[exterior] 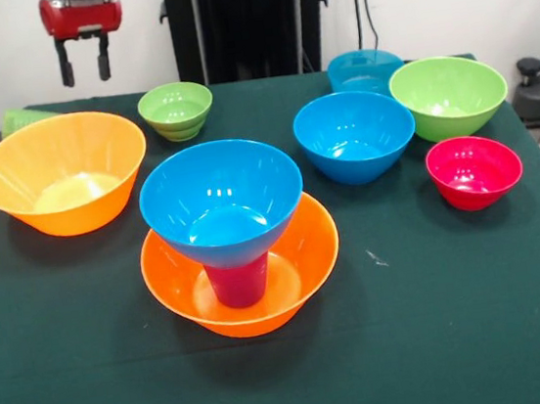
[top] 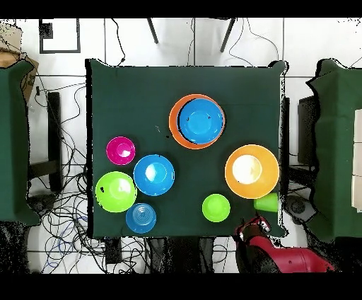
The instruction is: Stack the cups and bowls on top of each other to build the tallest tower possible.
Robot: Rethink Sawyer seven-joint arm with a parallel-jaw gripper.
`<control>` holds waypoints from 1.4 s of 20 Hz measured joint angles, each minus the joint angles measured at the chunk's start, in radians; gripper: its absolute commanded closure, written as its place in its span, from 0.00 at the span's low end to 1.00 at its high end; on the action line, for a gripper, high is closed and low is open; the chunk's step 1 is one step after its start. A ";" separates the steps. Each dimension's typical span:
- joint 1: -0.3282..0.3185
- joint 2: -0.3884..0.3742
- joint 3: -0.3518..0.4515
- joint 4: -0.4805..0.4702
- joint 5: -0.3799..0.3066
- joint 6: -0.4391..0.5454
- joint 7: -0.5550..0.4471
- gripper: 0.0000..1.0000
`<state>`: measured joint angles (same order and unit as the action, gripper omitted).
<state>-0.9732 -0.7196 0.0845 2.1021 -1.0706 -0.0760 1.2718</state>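
Glossy, light, stiff plastic is what I'm handling: the tower [exterior: 232, 256], blue bowl [exterior: 222, 200] perched on a red cup [exterior: 238, 281] in an orange bowl [exterior: 302, 262], stands mid-desk and looks tippy, so I'd pinch thin rims with my claw [exterior: 85, 65], now spread empty at far left.

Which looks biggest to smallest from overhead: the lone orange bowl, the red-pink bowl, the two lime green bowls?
1. Lone orange bowl
2. Larger lime green bowl
3. Smaller lime green bowl and red-pink bowl: too alike to rank.
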 measured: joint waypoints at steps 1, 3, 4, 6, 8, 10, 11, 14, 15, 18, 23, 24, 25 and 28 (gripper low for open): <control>0.000 -0.003 0.002 0.000 0.000 0.000 0.000 0.00; 0.000 -0.008 0.004 0.001 0.000 0.000 0.000 0.00; 0.000 -0.009 0.004 0.001 0.000 0.000 0.000 0.00; 0.001 -0.010 0.004 0.001 0.000 0.000 0.000 0.00; 0.003 -0.010 0.004 0.001 0.000 0.000 0.000 0.00; 0.008 -0.010 0.002 0.001 0.000 0.000 0.000 0.00; 0.016 -0.010 0.000 0.001 0.000 0.000 0.000 0.00; 0.030 -0.012 0.002 0.004 0.013 0.000 0.000 0.00; 0.031 -0.012 0.002 0.005 0.016 0.000 0.000 0.00; 0.032 -0.020 0.010 0.014 0.038 0.000 0.000 0.00; 0.032 -0.026 0.020 0.034 0.081 0.000 0.000 0.00; 0.032 -0.026 0.021 0.037 0.086 0.000 0.000 0.00; 0.032 -0.026 0.023 0.039 0.093 0.000 0.000 0.00; 0.032 -0.025 0.028 0.043 0.103 0.000 0.000 0.00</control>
<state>-0.9410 -0.7446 0.1121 2.1447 -0.9674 -0.0756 1.2718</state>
